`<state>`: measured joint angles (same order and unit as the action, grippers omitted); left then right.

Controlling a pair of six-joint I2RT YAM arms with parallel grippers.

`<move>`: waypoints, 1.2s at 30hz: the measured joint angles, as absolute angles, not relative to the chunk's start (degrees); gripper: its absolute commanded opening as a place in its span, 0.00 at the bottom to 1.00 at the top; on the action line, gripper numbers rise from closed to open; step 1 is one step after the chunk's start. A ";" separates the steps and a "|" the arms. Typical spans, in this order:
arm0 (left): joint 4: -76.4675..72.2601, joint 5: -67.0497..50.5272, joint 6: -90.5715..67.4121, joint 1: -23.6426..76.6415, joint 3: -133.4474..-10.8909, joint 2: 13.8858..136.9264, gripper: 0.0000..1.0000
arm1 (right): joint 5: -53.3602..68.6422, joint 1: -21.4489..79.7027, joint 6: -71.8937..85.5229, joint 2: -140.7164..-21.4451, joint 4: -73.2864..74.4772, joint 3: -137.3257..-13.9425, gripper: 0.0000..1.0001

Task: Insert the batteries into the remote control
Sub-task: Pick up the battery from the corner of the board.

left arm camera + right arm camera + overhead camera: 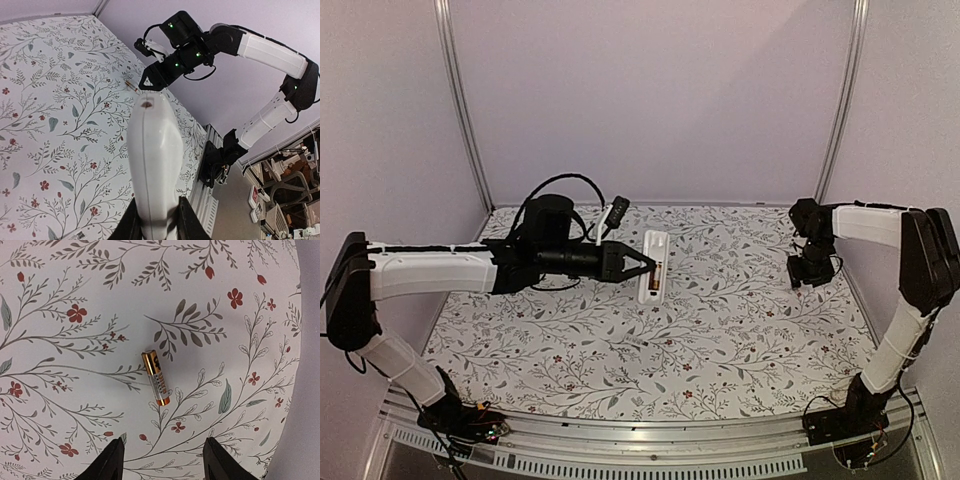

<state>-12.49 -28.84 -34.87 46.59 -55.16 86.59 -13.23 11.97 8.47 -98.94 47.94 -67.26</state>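
Observation:
My left gripper (638,266) is shut on the white remote control (651,262) and holds it above the middle of the flowered cloth. In the left wrist view the remote control (152,160) rises from between the two black fingers (131,225). A dark reddish strip (659,273) runs along the remote's right side, like a battery in its recess. One battery (156,378) lies loose on the cloth at the back right, also seen as the small battery (131,85). My right gripper (162,462) hovers over it, open, with both fingers apart from it. From above, the right gripper (810,270) hides that battery.
The flowered cloth (720,350) covers the table. A metal rail (650,440) runs along the near edge between the arm bases. Pale walls and upright posts (465,110) close in the back and sides. A small white piece (75,234) lies on the cloth near the left gripper.

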 measured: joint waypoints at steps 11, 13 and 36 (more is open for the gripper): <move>-12.08 -28.40 -34.04 46.59 -55.16 85.82 0.01 | -9.82 7.49 5.69 -106.17 46.87 -71.90 0.49; -11.84 -28.23 -34.04 46.57 -55.16 85.82 0.01 | -9.15 7.40 5.10 -107.28 46.68 -72.82 0.46; -11.53 -27.14 -33.63 46.09 -54.37 84.77 0.00 | -4.38 8.38 3.73 -111.83 45.28 -74.26 0.04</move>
<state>-11.53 -27.14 -33.63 46.09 -54.37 84.77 -4.38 8.38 3.73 -111.83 45.28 -74.26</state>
